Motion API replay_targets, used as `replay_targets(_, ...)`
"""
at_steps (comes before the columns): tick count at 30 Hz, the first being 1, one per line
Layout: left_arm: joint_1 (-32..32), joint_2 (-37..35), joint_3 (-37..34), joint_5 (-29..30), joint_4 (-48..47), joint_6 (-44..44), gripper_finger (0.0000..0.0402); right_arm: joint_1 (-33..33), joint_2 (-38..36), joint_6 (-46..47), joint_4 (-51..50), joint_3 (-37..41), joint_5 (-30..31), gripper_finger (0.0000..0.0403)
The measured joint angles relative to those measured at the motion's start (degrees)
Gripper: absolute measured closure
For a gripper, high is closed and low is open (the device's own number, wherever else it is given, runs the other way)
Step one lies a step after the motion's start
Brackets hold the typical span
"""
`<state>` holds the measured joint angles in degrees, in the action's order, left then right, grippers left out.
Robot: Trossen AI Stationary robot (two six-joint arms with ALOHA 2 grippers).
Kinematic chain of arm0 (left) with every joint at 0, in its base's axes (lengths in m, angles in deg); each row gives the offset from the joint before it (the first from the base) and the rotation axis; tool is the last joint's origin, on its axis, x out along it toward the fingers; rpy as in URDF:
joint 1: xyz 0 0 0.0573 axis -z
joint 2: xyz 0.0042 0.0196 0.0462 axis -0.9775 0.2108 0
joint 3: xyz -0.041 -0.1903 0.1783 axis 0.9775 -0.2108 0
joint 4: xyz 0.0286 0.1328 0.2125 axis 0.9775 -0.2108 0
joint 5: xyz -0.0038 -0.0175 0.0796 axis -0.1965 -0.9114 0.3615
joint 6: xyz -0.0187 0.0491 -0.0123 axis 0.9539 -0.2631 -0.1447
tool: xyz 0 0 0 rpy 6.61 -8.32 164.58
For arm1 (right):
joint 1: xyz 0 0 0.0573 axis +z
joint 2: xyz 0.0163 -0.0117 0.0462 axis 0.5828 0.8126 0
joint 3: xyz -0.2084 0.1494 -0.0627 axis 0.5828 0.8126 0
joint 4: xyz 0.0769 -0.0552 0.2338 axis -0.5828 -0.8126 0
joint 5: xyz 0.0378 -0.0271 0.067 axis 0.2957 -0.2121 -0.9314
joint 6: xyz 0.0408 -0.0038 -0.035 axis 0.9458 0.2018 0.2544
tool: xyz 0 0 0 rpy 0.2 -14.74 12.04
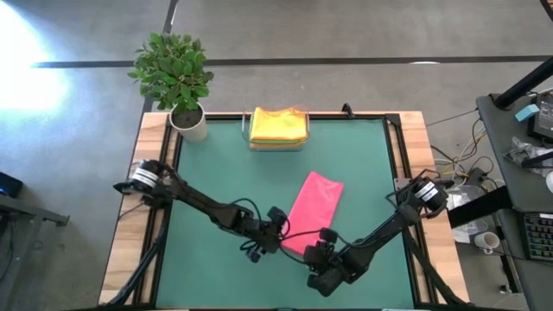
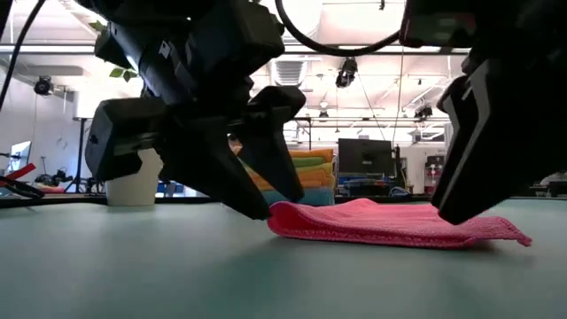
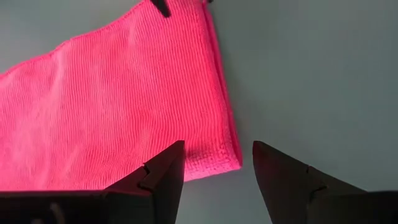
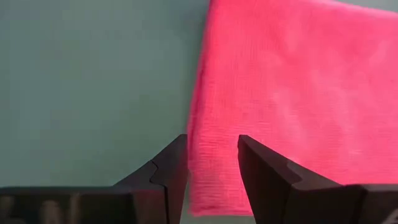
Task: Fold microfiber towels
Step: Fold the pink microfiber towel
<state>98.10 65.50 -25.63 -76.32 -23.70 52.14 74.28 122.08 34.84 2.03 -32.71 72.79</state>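
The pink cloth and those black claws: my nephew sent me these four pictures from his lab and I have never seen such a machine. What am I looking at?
It is a robot with two dark arms at a green table, each ending in a two-finger tool. One picture looks straight down from above, one looks level across the tabletop, and two come from cameras on the wrists, so each arm's own fingers show at the bottom. A folded pink microfiber towel lies flat on the table. The left tool stands open at one near corner, the right tool open over the other near edge. Neither holds anything yet. At the far edge sits a stack of folded towels, yellow on top, beside a potted plant.
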Motion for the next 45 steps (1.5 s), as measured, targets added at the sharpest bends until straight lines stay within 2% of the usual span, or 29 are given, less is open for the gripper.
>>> replay_targets(8,-0.56,1.71,-0.11,1.21,0.43,-0.28,0.0228,-0.47,0.23,0.06,0.39,0.66,-1.84,0.0271)
replay_targets(12,-1.03,2.09,-0.11,1.81,1.3,-0.29,0.0228,-0.57,0.23,-2.4,5.26,1.71,-4.64,0.0271)
replay_targets(15,-1.46,2.09,-0.15,1.84,1.29,-0.26,0.0232,-0.68,0.23,-3.25,5.25,2.6,-4.66,0.0271)
replay_targets(18,-1.68,2.09,-0.2,1.99,1.24,-0.24,0.0249,-1.14,0.21,-2.67,5.21,3.1,-4.89,0.0271)
replay_targets(26,-2.07,2.11,-0.39,2.25,1.02,-0.21,0.0331,-2.45,1.3,-3.9,4.14,3.17,-4.78,0.0272)
replay_targets(31,-2.06,2.13,-0.44,2.25,1.01,-0.07,0.0369,-2.91,3.27,-1.63,3.96,2.97,-5.17,0.03)
replay_targets(39,-2.19,2.12,-0.66,2.23,1.08,0.13,0.0395,-3.09,3.52,2.46,2.86,2.95,-4.8,0.0387)
replay_targets(45,-2.09,1.87,-0.35,2.21,0.64,0.22,0.0396,-3.17,1.14,4.92,2.4,3.1,-4.98,0.0394)
